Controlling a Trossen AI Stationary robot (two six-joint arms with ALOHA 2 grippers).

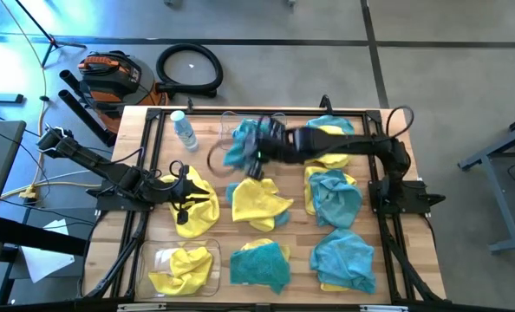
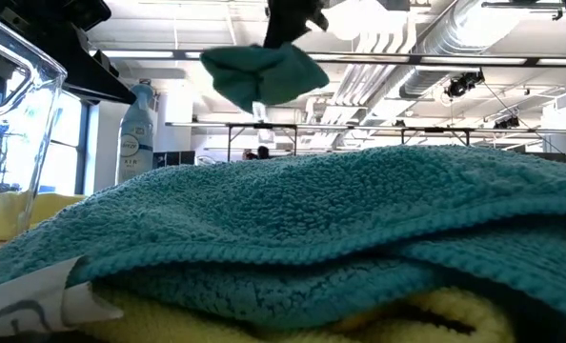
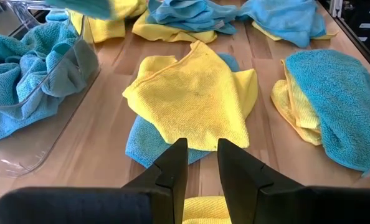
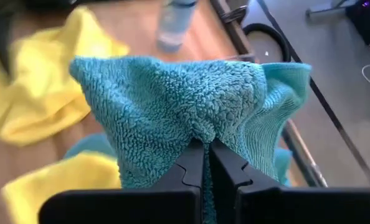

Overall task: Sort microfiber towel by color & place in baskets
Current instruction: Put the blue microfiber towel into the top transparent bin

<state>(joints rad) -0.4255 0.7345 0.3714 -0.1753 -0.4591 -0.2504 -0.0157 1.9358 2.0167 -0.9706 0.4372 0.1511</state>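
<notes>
my right gripper (image 4: pixel 205 149) clamped on teal towel (image 4: pixel 191 106) | left gripper (image 3: pixel 202 163) slightly apart, empty | baskets (image 1: pixel 181 265) part-filled, many towels left

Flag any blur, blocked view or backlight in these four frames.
High view: right gripper and its teal towel are motion-smeared. Low view: a near teal towel fills the lower half, and bright ceiling lights backlight the hanging one. Right wrist view: background yellow towel and bottle are soft. Left wrist view: mostly sharp.
</notes>
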